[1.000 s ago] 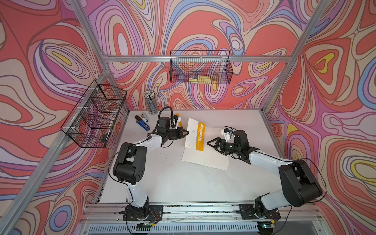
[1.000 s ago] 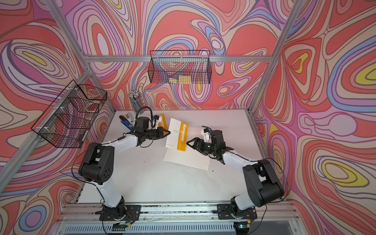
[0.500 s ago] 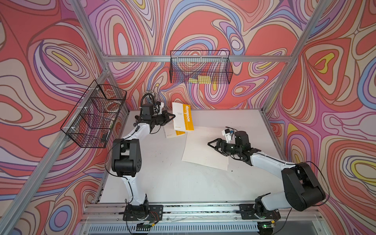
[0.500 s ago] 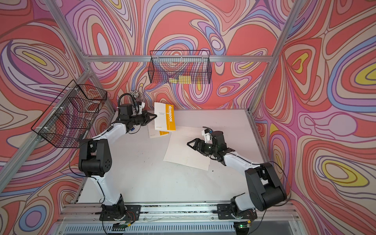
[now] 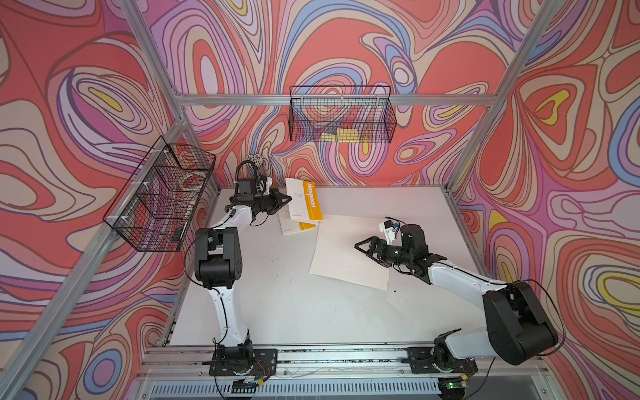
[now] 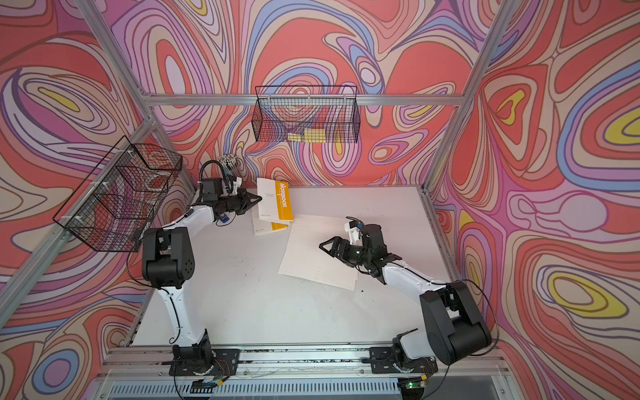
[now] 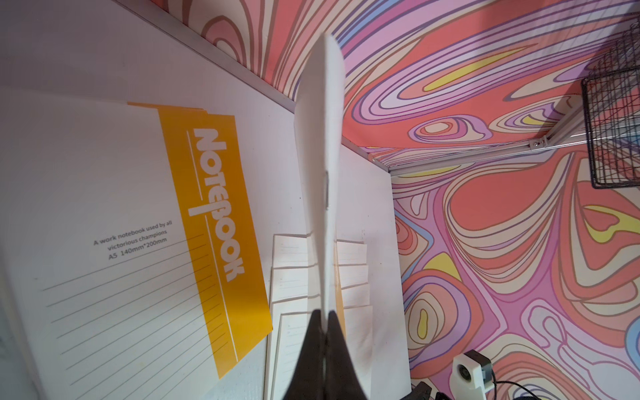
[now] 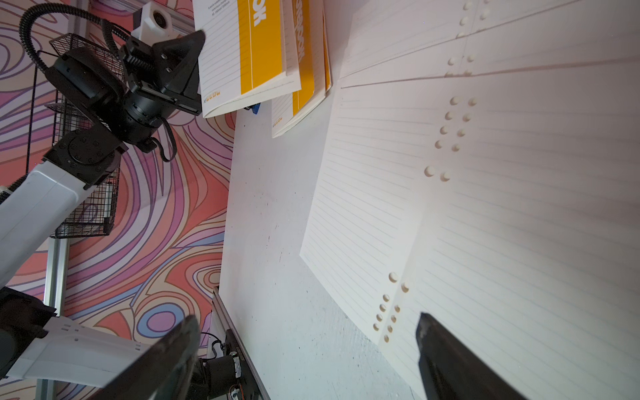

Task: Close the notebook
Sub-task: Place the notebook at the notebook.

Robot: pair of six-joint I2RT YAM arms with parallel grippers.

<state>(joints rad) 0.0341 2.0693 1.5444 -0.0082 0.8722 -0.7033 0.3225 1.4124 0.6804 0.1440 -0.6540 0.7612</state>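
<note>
Having swung back from above the lined sheets point(image 5: 346, 252) a second ago, the left gripper point(image 5: 288, 200) is holding the notebook point(image 5: 304, 201) aloft near the rear-left corner of the table point(image 5: 294, 311), its jaws pinching the white edge. The white, ruled cover is showing an orange band lettered "NOTEBOOK" and is tilting above a similar booklet point(image 5: 294, 227). The right gripper point(image 5: 358, 245) is hovering over the sheets, jaws spread.

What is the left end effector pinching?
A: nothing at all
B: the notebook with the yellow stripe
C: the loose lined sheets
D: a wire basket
B: the left end effector is shut on the white edge of the notebook, which it holds raised.
</note>
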